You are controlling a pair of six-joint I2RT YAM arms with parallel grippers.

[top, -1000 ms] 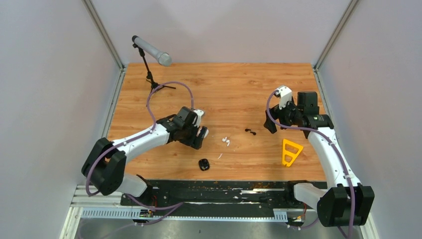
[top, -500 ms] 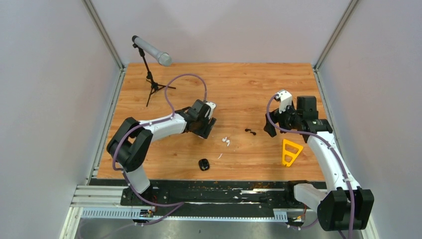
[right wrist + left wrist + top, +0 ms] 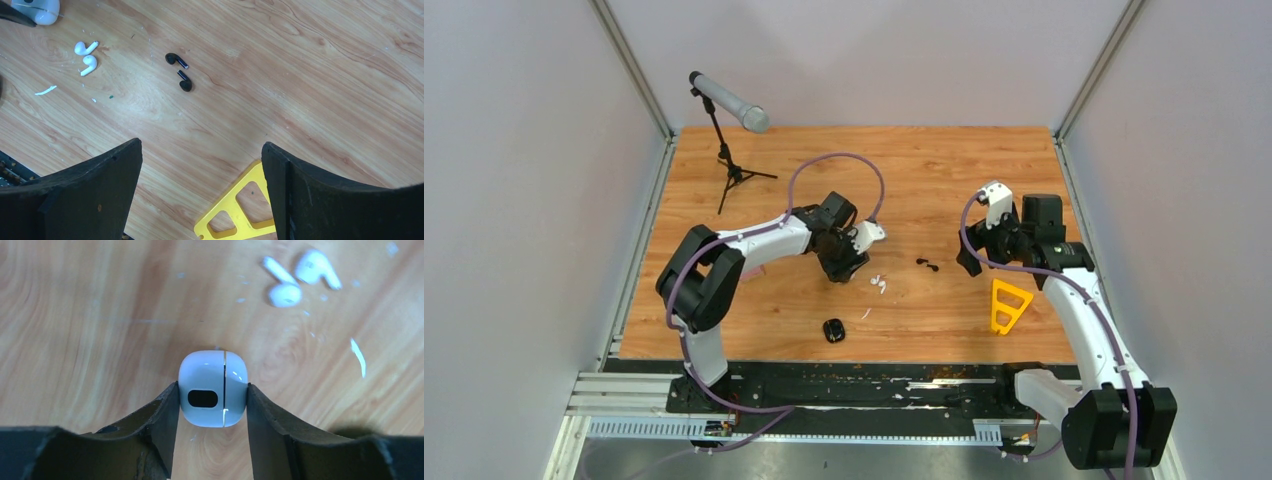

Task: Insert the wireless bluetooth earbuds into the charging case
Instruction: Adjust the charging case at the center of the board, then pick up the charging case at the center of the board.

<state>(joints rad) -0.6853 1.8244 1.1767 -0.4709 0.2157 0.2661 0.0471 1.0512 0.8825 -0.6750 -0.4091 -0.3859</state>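
Note:
My left gripper is shut on a closed white charging case, held just above the wood; in the top view it is left of the white earbuds. Two white earbuds lie just beyond the case; they also show in the top view and the right wrist view. Two black earbuds lie mid-table, also in the right wrist view. A black charging case sits near the front edge. My right gripper is open and empty, right of the black earbuds.
A yellow triangular frame lies under my right gripper, also in the right wrist view. A microphone on a small tripod stands at the back left. White flecks lie near the white earbuds.
My left arm has swung right and slightly toward the back with the white case, reaching the white earbuds. My right gripper has shifted slightly toward the front.

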